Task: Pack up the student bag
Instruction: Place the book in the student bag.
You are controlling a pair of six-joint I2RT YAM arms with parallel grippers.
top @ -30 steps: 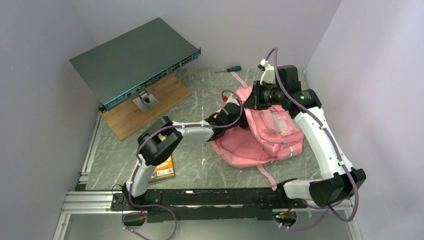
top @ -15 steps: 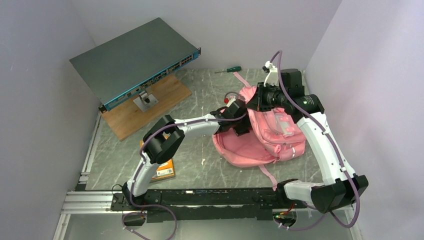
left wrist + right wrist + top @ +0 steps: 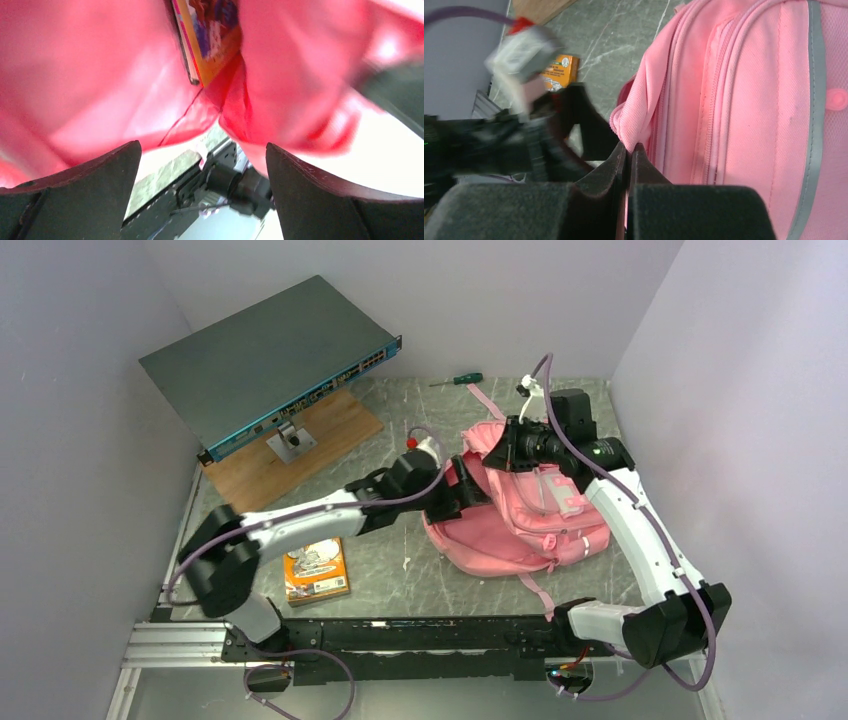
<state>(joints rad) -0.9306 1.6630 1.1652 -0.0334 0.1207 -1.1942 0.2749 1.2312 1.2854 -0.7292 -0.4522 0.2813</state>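
right gripper (image 3: pixel 628 149) pinched shut on student bag (image 3: pixel 749 100) rim: you hold mouth high. left gripper (image 3: pixel 202 150) wide open, empty: you draw it out straight, no snag on book (image 3: pixel 212 35).

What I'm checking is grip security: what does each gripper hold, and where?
Right gripper: the soft pink fabric backpack, by its opening edge; left gripper: nothing.

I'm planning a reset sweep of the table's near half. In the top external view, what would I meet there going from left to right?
left arm's elbow → orange book → student bag → right arm's elbow
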